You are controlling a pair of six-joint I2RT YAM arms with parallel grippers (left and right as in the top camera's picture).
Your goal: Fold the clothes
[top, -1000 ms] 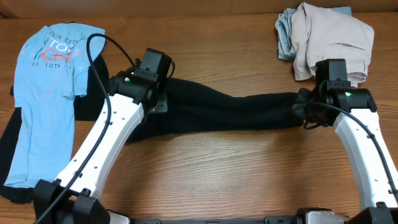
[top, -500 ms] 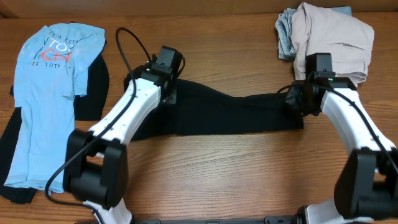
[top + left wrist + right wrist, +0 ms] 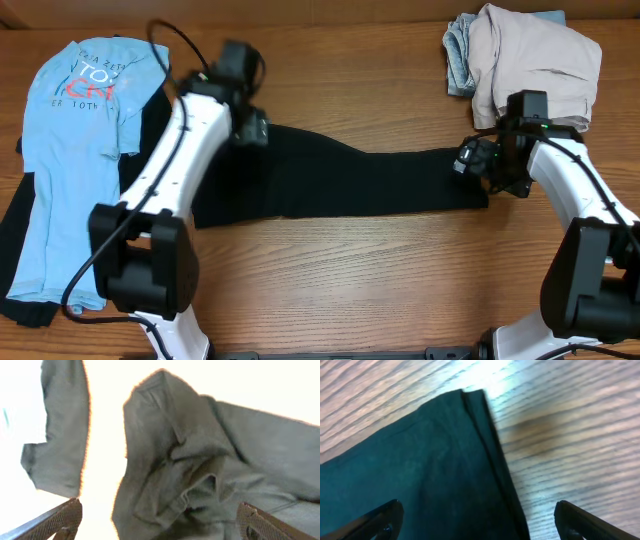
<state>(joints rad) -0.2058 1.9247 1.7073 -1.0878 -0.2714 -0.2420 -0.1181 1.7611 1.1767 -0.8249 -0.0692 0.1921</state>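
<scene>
The black T-shirt (image 3: 350,180) lies across the middle of the table as a long folded band. My left gripper (image 3: 252,128) hovers over its bunched left end, open, with nothing between the fingers. The left wrist view is overexposed: crumpled cloth (image 3: 190,470) lies below the wide-apart left gripper (image 3: 160,527). At the shirt's right end my right gripper (image 3: 468,160) stands open. In the right wrist view the folded corner (image 3: 445,460) lies flat on the wood under the open right gripper (image 3: 480,522). A light blue lettered T-shirt (image 3: 75,150) lies spread at the far left.
A heap of beige and pale blue garments (image 3: 530,60) sits at the back right, close behind my right arm. Another dark garment (image 3: 152,140) lies partly under the light blue shirt. Bare wood (image 3: 380,280) runs along the front of the table.
Both grippers have opened and let go of the black T-shirt's ends. The shirt has settled with its left end still crumpled. My left gripper has drawn back toward the upper left.
</scene>
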